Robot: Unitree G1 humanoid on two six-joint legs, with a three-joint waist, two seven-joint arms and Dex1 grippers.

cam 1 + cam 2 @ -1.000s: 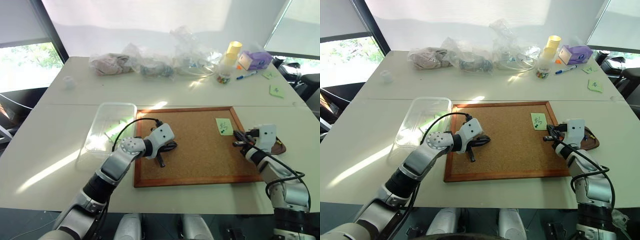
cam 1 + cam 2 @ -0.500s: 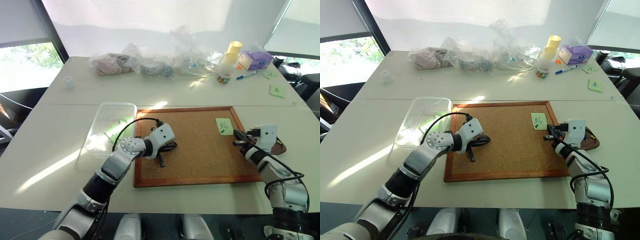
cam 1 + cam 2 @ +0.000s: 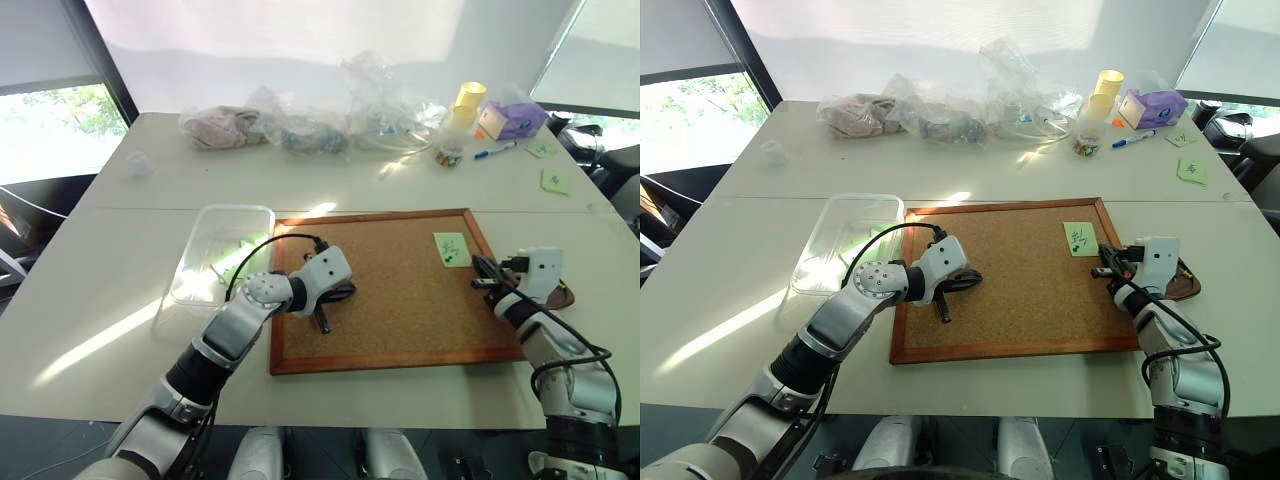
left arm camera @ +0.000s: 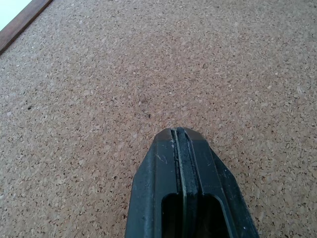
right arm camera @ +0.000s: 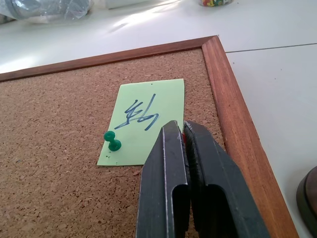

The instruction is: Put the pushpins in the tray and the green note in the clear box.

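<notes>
Change, head views: the right tool (image 3: pixel 480 268) has edged away from the green note (image 3: pixel 451 249) toward the cork board's (image 3: pixel 400 290) right frame; the left tool (image 3: pixel 322 318) has kept its place.
Head views, layout: one tray (image 3: pixel 562 296) beside the right wrist, one clear box (image 3: pixel 222 252) left of the board, both on the worktop (image 3: pixel 90 290).
Left wrist view: tool (image 4: pixel 180 141) pressed closed, empty, over bare cork.
Right wrist view: tool (image 5: pixel 183 134) pressed closed, tips just beside the note's (image 5: pixel 143 119) near edge; one green pushpin (image 5: pixel 112 141) on the note's corner.
</notes>
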